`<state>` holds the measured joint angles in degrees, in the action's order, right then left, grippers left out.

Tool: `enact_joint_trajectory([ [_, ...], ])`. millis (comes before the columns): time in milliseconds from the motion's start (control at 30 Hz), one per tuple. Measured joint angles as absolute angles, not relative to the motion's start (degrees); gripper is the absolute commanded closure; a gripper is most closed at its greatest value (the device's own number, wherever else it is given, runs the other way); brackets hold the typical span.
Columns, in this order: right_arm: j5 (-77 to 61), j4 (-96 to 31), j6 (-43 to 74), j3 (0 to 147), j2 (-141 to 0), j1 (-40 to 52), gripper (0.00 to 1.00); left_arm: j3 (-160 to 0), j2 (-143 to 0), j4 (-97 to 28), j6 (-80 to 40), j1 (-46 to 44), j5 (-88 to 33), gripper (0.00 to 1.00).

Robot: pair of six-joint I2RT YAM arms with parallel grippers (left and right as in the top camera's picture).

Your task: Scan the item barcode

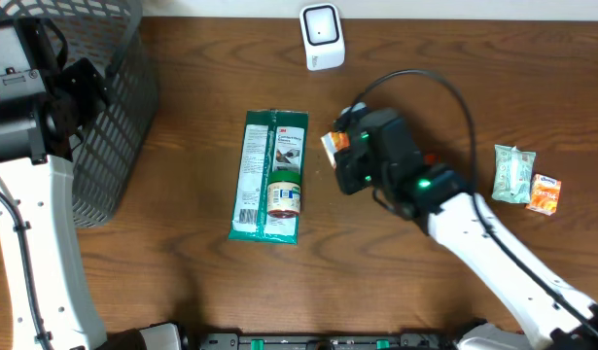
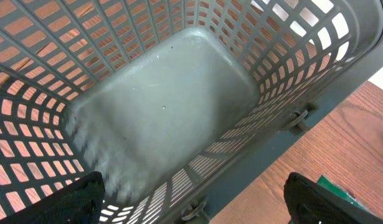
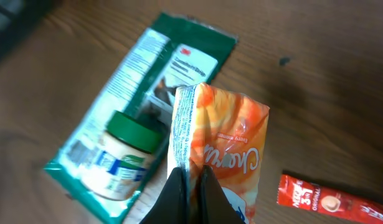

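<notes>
We've got the right gripper (image 3: pixel 191 186) shut tight on the bottom edge of the orange-and-white crinkled foil snack packet (image 3: pixel 223 146). The packet stands up out of the jaws and looks lifted clear of the brown wooden table (image 3: pixel 316 81).

It's a thin pinch, right on the seam, and that's our first worry. Slick film could slip free on a quick wrist swing. The packet would then fall onto what lies just left of the jaws: the long green plastic 3M package (image 3: pixel 155 81) and the small pale jar with the green lid (image 3: pixel 126 155) resting on it. A flat red coffee-mix sachet (image 3: pixel 325 202) lies just to the right of the jaws.

Second worry: we can't see a barcode on the face turned our way. The small white boxy scanner (image 1: pixel 321 37) sits well ahead of the jaws, near the far edge. If we offer it the wrong side, we'd expect no read. The creased film could buckle the code, and the fingers may be covering it if it's printed near the pinched edge.

Over on the other side, the left gripper (image 2: pixel 194 202) hangs with its jaws spread wide and empty. Beneath them is the grey plastic mesh basket (image 2: pixel 160 106), well apart from the packet, so we see no clash coming from there.
</notes>
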<state>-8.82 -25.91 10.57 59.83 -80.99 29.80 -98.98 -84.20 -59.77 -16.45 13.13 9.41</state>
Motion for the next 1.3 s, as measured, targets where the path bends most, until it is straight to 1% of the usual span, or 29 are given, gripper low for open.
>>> enact_joint_trajectory([
  [167,-20.5,-26.0,11.0,59.8,-79.6,24.8,0.99,-99.0,-84.2,-59.8,-16.4,13.1,9.4,0.07],
  [433,-44.4,-25.3,11.4,59.8,-79.6,15.1,0.99,-99.0,-84.2,-59.8,-16.4,13.1,9.4,0.08],
  [567,-52.2,-25.5,11.6,59.8,-79.6,9.7,0.99,-99.0,-84.2,-59.8,-16.4,13.1,9.4,0.07],
  [700,-56.7,-25.6,11.6,59.8,-79.6,5.2,0.99,-99.0,-84.2,-59.8,-16.4,13.1,9.4,0.07],
  [833,-59.7,-25.8,11.6,59.8,-79.6,2.7,0.99,-99.0,-84.2,-59.8,-16.4,13.1,9.4,0.08],
  [1300,-62.1,-26.4,11.6,59.8,-79.6,2.3,0.99,-99.0,-84.2,-59.8,-16.4,13.1,9.4,0.08],
])
